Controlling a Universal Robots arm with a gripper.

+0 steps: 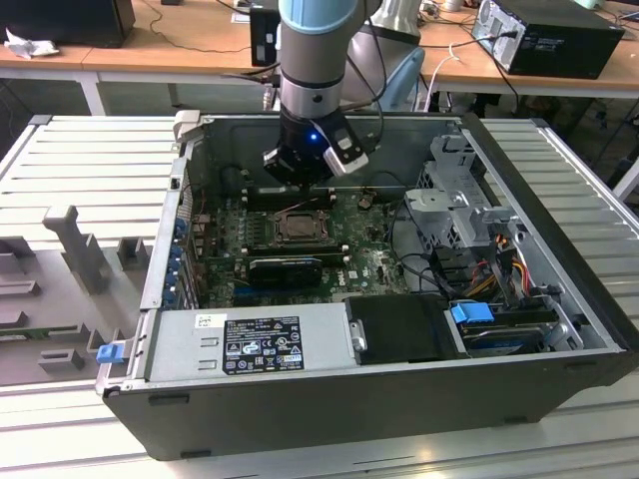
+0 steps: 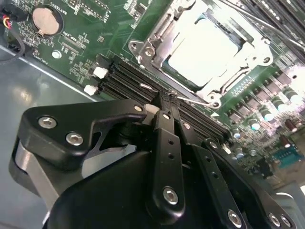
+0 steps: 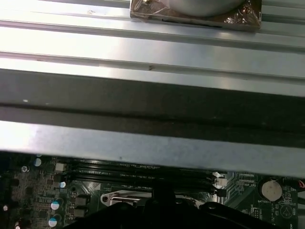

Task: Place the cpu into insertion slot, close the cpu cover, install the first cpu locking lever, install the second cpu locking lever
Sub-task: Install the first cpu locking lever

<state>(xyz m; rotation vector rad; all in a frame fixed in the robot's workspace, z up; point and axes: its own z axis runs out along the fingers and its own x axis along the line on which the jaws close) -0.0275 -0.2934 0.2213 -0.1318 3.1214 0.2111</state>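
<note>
The cpu [image 2: 205, 52] lies in the insertion slot [image 1: 300, 228], its pale face glaring bright in the second wrist view. The silvery cpu cover [image 2: 259, 50] lies flat around it as a frame. A thin wire locking lever [image 2: 198, 101] runs along the socket's edge closest to my fingers. My gripper [image 2: 165, 99] is shut, its black tips pressed together right at that lever's end; I cannot tell whether they pinch it. In the exterior view my gripper [image 1: 308, 178] hangs inside the open computer case, just behind the socket.
Black memory slots [image 2: 128, 78] lie between my fingers and the socket. A coin battery [image 2: 46, 19] sits on the green board. The grey power supply [image 1: 250, 344], a black card [image 1: 285, 267] and the drive cage [image 1: 459, 200] crowd the case; its wall [image 3: 152, 100] stands close behind.
</note>
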